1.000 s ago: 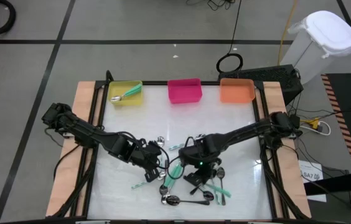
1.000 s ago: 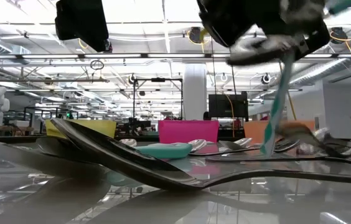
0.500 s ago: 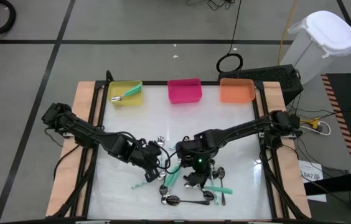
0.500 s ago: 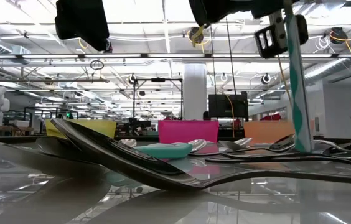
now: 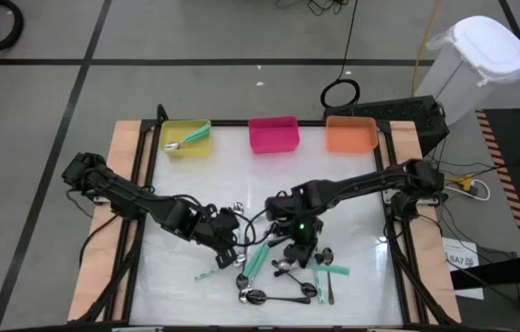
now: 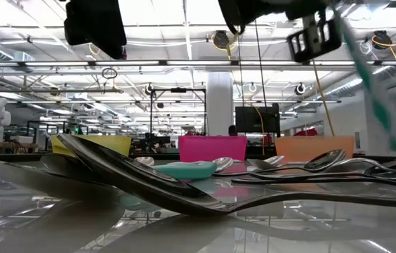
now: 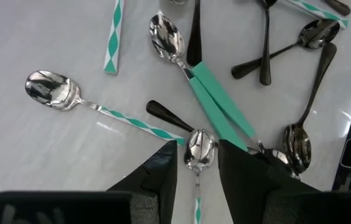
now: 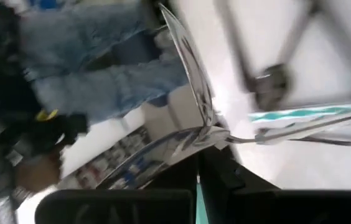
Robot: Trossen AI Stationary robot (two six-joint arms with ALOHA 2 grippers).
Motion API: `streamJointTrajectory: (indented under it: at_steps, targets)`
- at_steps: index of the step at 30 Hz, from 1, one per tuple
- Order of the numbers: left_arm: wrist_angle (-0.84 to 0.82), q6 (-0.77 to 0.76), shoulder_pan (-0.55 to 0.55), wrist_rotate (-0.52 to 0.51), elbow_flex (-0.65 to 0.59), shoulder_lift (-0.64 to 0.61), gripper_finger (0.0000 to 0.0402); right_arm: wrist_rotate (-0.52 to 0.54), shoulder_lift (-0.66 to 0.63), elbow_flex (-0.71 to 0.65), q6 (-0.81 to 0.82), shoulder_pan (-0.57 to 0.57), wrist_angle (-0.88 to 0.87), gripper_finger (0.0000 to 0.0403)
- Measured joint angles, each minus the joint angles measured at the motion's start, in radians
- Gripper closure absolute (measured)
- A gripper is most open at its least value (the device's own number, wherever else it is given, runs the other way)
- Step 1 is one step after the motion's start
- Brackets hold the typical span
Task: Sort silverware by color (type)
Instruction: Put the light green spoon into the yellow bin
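Note:
Spoons lie in a loose pile (image 5: 283, 277) on the white table: two with solid teal handles (image 7: 219, 106), dark ones (image 7: 297, 143) and striped teal-and-white ones (image 7: 70, 99). My left gripper (image 5: 234, 251) hangs open above the pile's left side. In its wrist view a striped spoon's bowl (image 7: 199, 149) on the table shows between its fingers. My right gripper (image 6: 314, 31), above the pile's middle (image 5: 299, 244), is shut on a spoon with a solid teal handle, with a striped teal-and-white one caught on it. My right gripper pinches the solid-teal-handled spoon between its two fingers near its bowl; a teal sliver (image 8: 197, 194) shows between the fingers. The striped spoon's handle hangs slanting below the gripper. Its lower end (image 6: 394, 137) is clear of the table and the pile.
A yellow bin (image 5: 186, 138) with a teal spoon in it, a pink bin (image 5: 273, 135) and an orange bin (image 5: 350, 135) stand along the far edge. Bare table lies between the bins and the pile. A person in jeans (image 8: 101, 56) is near the table.
My right gripper has risen, gone a little toward the far right and rolled. The striped spoon's handle reached down into the pile a second ago. It then hung upright and now slants, lifted clear of the table.

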Motion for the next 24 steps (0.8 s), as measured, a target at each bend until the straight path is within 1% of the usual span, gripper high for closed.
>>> streamJointTrajectory:
  at_steps: [3,7,9,11,15,17,19,21,22,24]
  targets:
    - [0.0,-0.002,0.0,-0.009,0.0,0.0,0.0284,0.095,-0.006,0.0,-0.039,-0.02,-0.111,0.0403]
    - [0.002,-0.01,0.001,-0.036,0.0,0.0,0.0284,0.276,-0.012,0.0,-0.087,-0.03,-0.248,0.0403]
    - [0.002,-0.01,0.002,-0.042,0.0,0.0,0.0284,0.33,-0.012,0.0,-0.08,-0.031,-0.289,0.0403]
    - [0.002,-0.01,0.005,-0.042,0.0,0.0,0.0284,0.314,-0.012,0.0,-0.061,-0.031,-0.308,0.0403]
    - [0.003,-0.008,0.016,-0.042,0.0,0.0,0.0284,0.123,-0.012,0.0,-0.045,-0.022,-0.231,0.0403]
    - [0.003,0.002,0.024,-0.043,0.0,0.0,0.0284,0.051,-0.012,0.0,-0.035,-0.017,-0.155,0.0403]
    - [0.004,0.006,0.03,-0.043,0.0,0.0,0.0284,0.001,-0.012,0.0,-0.042,-0.018,-0.066,0.0403]
    - [0.007,0.006,0.037,-0.043,0.0,0.0,0.0284,-0.014,-0.012,0.0,-0.045,-0.021,-0.027,0.0403]
    - [0.007,0.006,0.038,-0.043,0.0,0.0,0.0284,0.004,-0.011,0.0,-0.039,-0.026,-0.038,0.0403]
    - [0.005,0.006,0.039,-0.043,0.0,0.0,0.0284,0.082,-0.005,0.0,-0.02,-0.038,-0.086,0.0403]
